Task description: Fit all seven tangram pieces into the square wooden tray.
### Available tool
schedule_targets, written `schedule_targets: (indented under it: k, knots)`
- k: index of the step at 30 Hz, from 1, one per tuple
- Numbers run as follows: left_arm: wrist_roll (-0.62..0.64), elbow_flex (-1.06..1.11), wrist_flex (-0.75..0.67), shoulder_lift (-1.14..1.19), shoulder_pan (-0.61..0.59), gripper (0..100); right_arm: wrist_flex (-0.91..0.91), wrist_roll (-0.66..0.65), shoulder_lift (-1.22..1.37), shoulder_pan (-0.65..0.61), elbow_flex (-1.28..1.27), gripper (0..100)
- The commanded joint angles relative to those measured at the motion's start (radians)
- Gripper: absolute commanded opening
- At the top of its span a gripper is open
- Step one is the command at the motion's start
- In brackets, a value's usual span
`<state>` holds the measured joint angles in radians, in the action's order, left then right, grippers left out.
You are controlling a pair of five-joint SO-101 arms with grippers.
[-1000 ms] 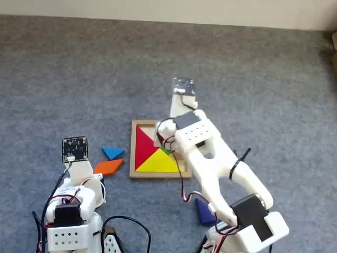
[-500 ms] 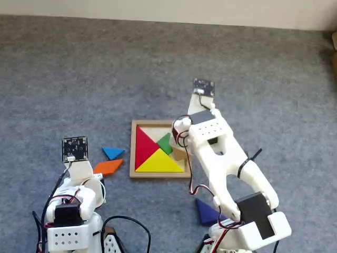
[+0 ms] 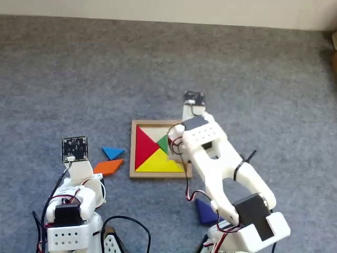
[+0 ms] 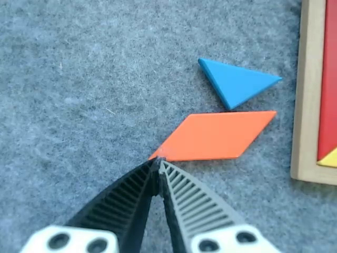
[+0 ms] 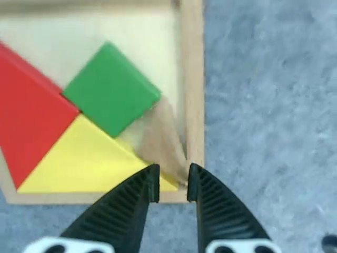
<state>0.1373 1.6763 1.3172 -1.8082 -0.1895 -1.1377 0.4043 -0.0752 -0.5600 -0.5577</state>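
The square wooden tray (image 3: pixel 132 150) lies mid-table and holds a red triangle (image 3: pixel 142 146), a yellow triangle (image 3: pixel 155 162) and a green square (image 3: pixel 163 143). In the right wrist view the green square (image 5: pixel 111 88) sits between red (image 5: pixel 26 110) and yellow (image 5: pixel 79 163). My right gripper (image 5: pixel 171 182) hovers narrowly open over the tray's near right rim (image 5: pixel 192 79), holding nothing. On the carpet lie an orange parallelogram (image 4: pixel 216 136) and a blue triangle (image 4: pixel 237 81). My left gripper (image 4: pixel 158 164) is shut, its tip at the parallelogram's corner.
A dark blue triangle (image 3: pixel 204 211) lies on the carpet by the right arm's base. The right arm (image 3: pixel 202 139) covers the tray's right side from above. Open grey carpet stretches behind and to the right of the tray.
The right arm swung right off the tray's middle, uncovering the green square lying in the tray, then came back a little to the left. The left arm has not moved.
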Motion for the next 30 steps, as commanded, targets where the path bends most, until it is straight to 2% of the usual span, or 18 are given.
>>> schedule_targets:
  k: [1, 14, 18, 21, 23, 30]
  knots:
    - [-0.008, 0.021, 0.003, -0.001, -0.007, 1, -0.042, -0.015, -0.015, -0.031, 0.013, 9.1]
    - [-0.008, 0.021, 0.003, -0.001, -0.007, 1, -0.036, -0.017, -0.071, -0.033, 0.091, 9.1]
    - [-0.008, 0.021, 0.003, -0.001, -0.007, 1, 0.077, -0.015, -0.094, -0.036, 0.101, 8.2]
    - [-0.008, 0.021, 0.003, -0.001, -0.007, 1, 0.24, -0.017, -0.07, -0.036, 0.097, 0.5]
    - [-0.008, 0.021, 0.003, -0.001, -0.007, 1, 0.308, -0.017, -0.039, -0.036, 0.079, 0.9]
    - [-0.008, 0.021, 0.003, -0.001, -0.007, 1, 0.358, -0.023, 0.082, -0.036, 0.056, 0.8]
